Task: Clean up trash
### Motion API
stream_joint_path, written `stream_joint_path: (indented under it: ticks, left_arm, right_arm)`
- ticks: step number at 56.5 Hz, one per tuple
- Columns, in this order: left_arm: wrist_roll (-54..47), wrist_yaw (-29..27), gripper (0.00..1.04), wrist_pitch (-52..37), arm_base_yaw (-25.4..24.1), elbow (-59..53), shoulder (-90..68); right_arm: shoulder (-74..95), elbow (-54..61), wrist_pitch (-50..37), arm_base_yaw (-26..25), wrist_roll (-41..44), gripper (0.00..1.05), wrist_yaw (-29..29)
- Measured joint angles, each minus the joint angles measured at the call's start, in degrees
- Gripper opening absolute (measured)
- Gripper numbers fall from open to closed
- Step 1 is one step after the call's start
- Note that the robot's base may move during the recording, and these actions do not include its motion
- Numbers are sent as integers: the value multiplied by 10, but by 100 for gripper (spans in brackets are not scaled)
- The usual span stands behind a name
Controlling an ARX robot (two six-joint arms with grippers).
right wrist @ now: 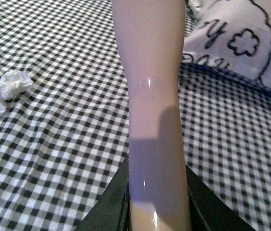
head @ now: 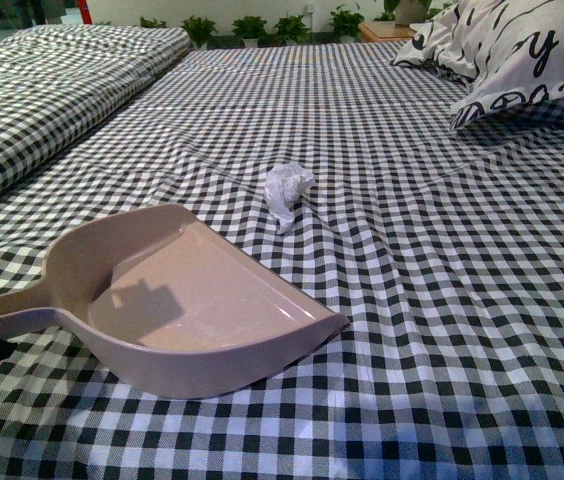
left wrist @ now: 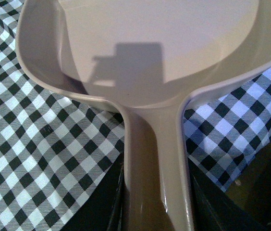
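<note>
Tissue wad (head: pixel 289 189): loose on bed, apart from dustpan (head: pixel 197 305); pan empty, nothing swept yet. L gripper (left wrist: pixel 157 211): clamped on pan handle. R gripper (right wrist: pixel 157 211): clamped on pale handle, tool end unseen.

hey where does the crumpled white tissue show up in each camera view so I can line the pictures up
Front view: the tissue wad lies on the checked sheet, centre, beyond the dustpan.
Left wrist view: not in it; only the dustpan and sheet show.
Right wrist view: the wad lies at the left edge, on the sheet.
Shared landmark: the patterned pillow, in the front and right wrist views.
</note>
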State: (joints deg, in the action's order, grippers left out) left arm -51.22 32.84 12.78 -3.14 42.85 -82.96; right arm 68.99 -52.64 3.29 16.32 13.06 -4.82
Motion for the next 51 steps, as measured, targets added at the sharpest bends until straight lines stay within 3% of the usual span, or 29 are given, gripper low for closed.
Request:
stream_joint_path:
  ticks: [11,26,51]
  left_arm:
    - [0,0,28,0,0,0,0]
    - [0,0,28,0,0,0,0]
    - [0,0,28,0,0,0,0]
  right_arm:
    - [194,-138,8,44,31,20,32]
    - [383,-288,40,76,60,20,-8]
    - [503,-384,85,80,80,20,-31]
